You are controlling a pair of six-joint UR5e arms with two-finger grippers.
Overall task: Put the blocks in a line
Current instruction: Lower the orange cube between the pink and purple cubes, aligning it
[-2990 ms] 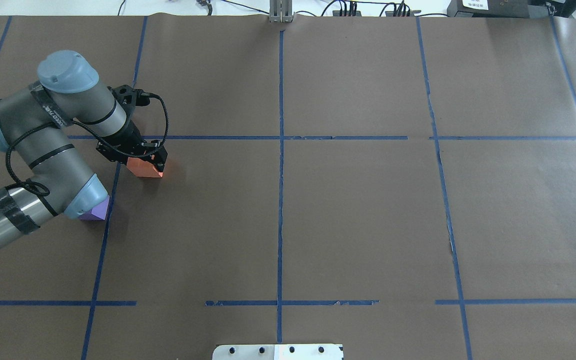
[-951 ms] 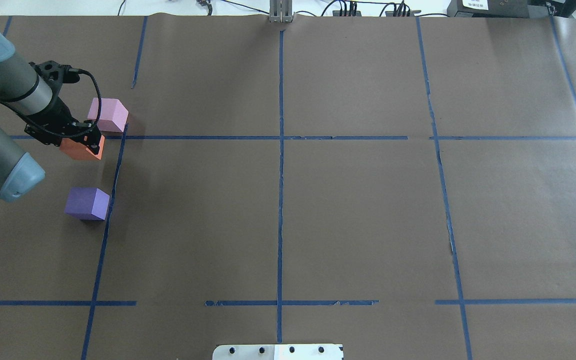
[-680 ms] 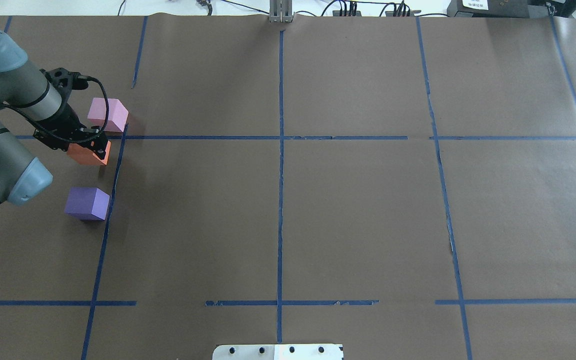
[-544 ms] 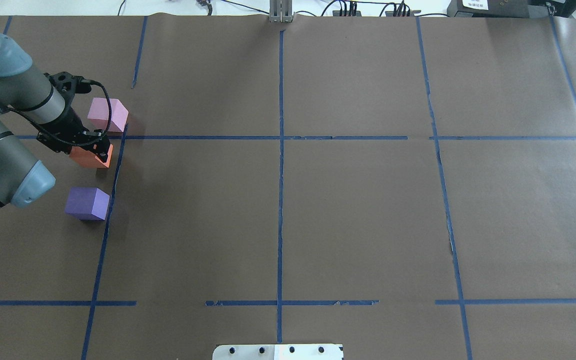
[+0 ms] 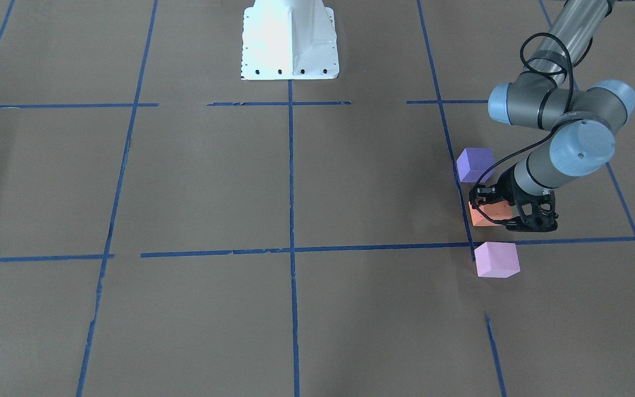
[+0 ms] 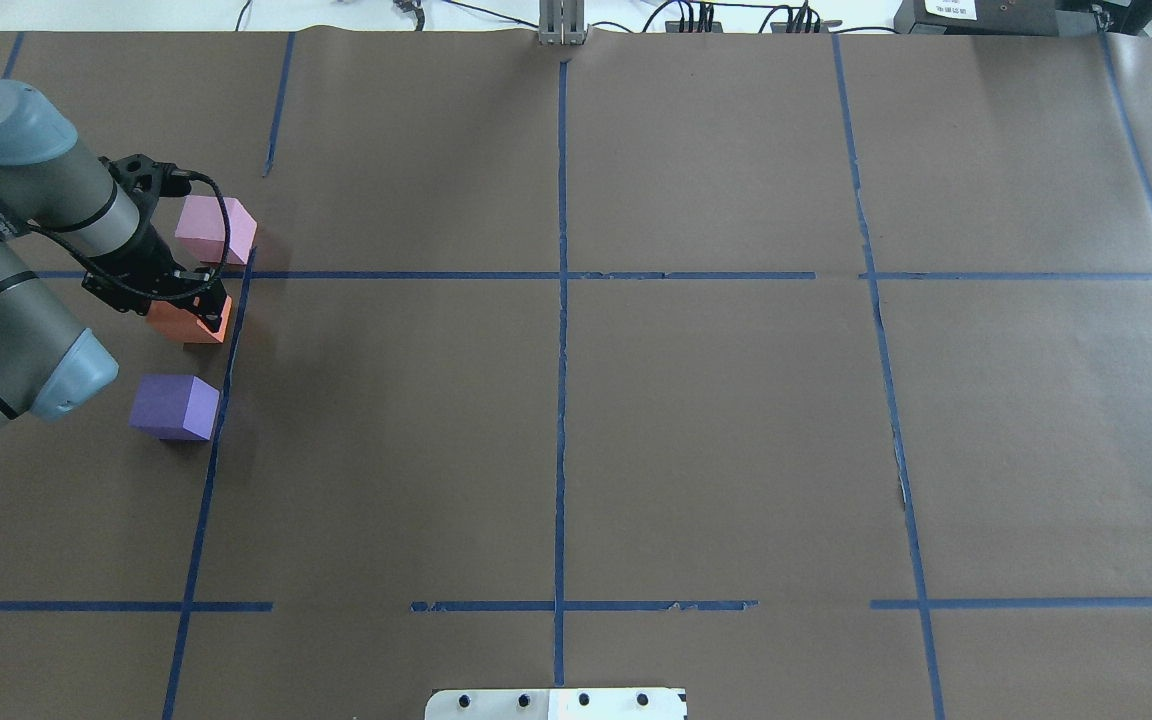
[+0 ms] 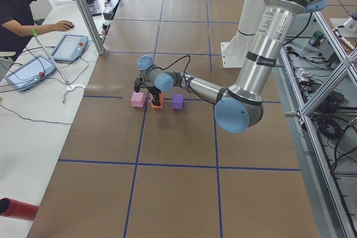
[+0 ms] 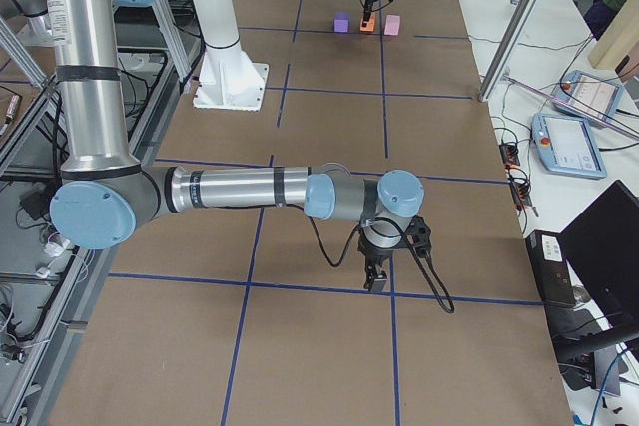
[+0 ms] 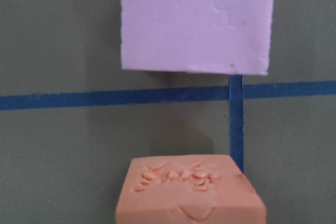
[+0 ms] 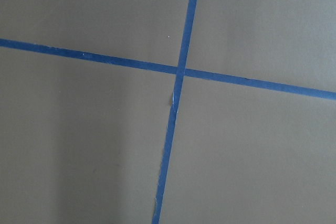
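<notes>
Dented foam orange cube (image 6: 181, 325) clamped in the left gripper (image 6: 193, 308), wrist pointing down, between pink cube (image 6: 216, 228) and violet cube (image 6: 174, 406); right gripper (image 8: 377, 276) jaws: can't tell.

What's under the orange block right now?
Only the brown paper, next to a blue tape line; no other block lies beneath the orange block. The left pincer, shut on it, covers its top. Whether its underside touches the paper is hidden.
</notes>
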